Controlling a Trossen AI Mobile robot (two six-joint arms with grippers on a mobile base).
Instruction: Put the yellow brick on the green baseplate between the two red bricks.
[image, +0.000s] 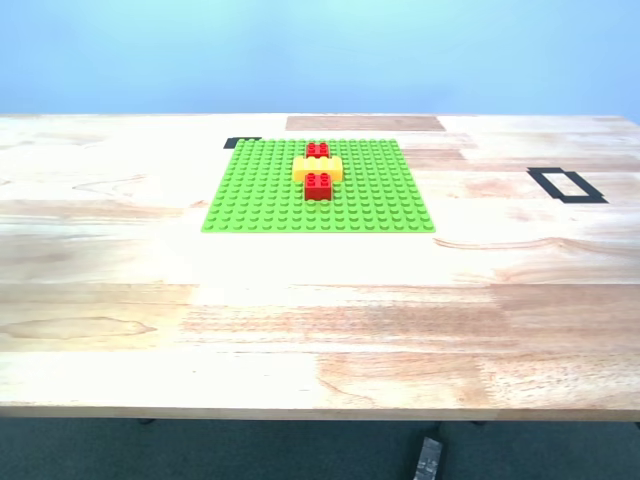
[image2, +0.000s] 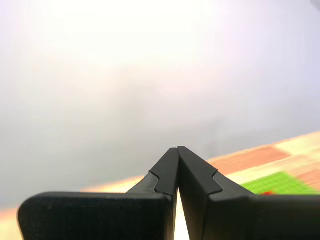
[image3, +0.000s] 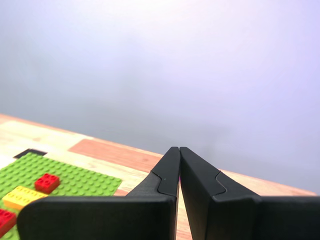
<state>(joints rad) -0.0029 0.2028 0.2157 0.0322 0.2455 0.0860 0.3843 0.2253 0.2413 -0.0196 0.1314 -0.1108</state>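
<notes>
The green baseplate (image: 260, 195) lies flat on the wooden table, toward its far side. The yellow brick (image: 317, 168) sits on it crosswise, between the two red bricks, one (image: 317, 150) behind it and one (image: 318, 186) in front, all three touching in a line. Neither arm shows in the exterior view. My first gripper (image2: 177, 149) is shut with nothing in it, raised well away from the baseplate (image2: 280, 182). My second gripper (image3: 179, 148) is also shut and empty, off to the side of the baseplate (image3: 75, 180), yellow brick (image3: 20, 196) and a red brick (image3: 47, 182).
A black tape rectangle (image: 567, 185) marks the table at the exterior view's right. A small black tape mark (image: 243, 142) sits at the baseplate's far corner, and a darker wood patch (image: 365, 123) lies behind it. A dark object (image: 428, 458) shows below the table's front edge.
</notes>
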